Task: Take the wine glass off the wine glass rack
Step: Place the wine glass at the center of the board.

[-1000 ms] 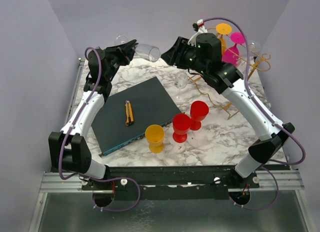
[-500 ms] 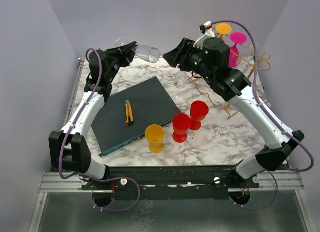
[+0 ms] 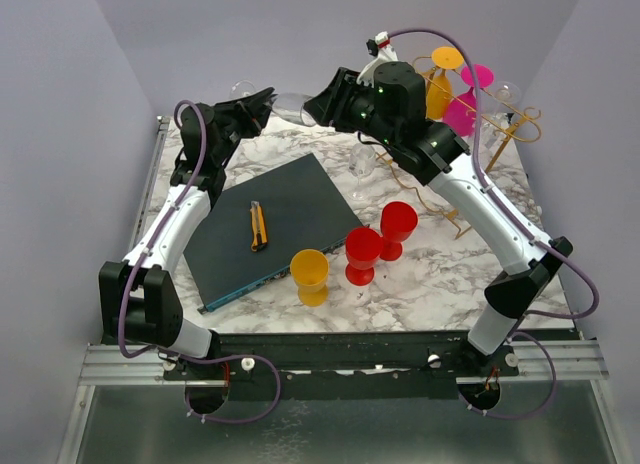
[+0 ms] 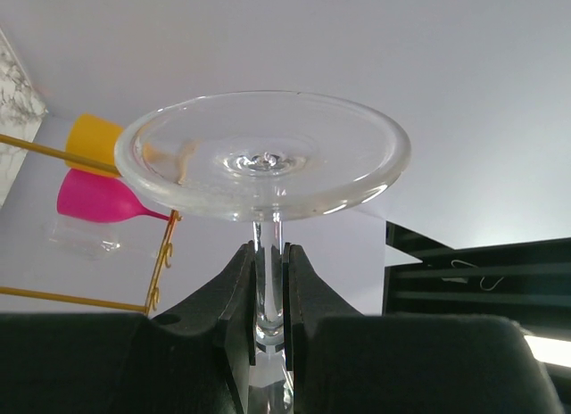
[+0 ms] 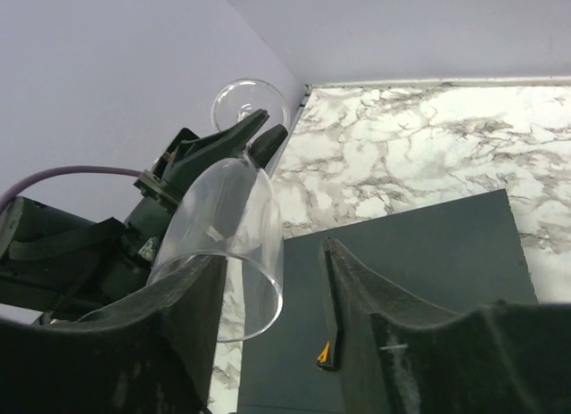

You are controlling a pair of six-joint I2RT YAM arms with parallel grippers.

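A clear wine glass (image 3: 292, 104) hangs on its side in the air above the table's far left, away from the rack. My left gripper (image 3: 256, 98) is shut on its stem (image 4: 268, 258), just below the round foot (image 4: 263, 155). The bowl (image 5: 230, 231) points at my right gripper (image 3: 318, 100), which is open. The bowl's rim lies against the left finger (image 5: 192, 298) of my right gripper (image 5: 272, 262), with a gap to the other finger. The gold wire wine glass rack (image 3: 505, 134) stands at the far right, also in the left wrist view as the rack (image 4: 163, 258).
An orange glass (image 3: 441, 82), a pink glass (image 3: 465, 102) and a clear one (image 3: 506, 90) hang on the rack. Another clear glass (image 3: 362, 167) stands under my right arm. A dark board (image 3: 285, 209) carries a utility knife (image 3: 258, 226). Two red cups (image 3: 363, 255) and a yellow cup (image 3: 309, 275) stand near the front.
My right gripper has moved slightly left from just beside the bowl of the held glass up to its rim. The left gripper and the glass have stayed put.
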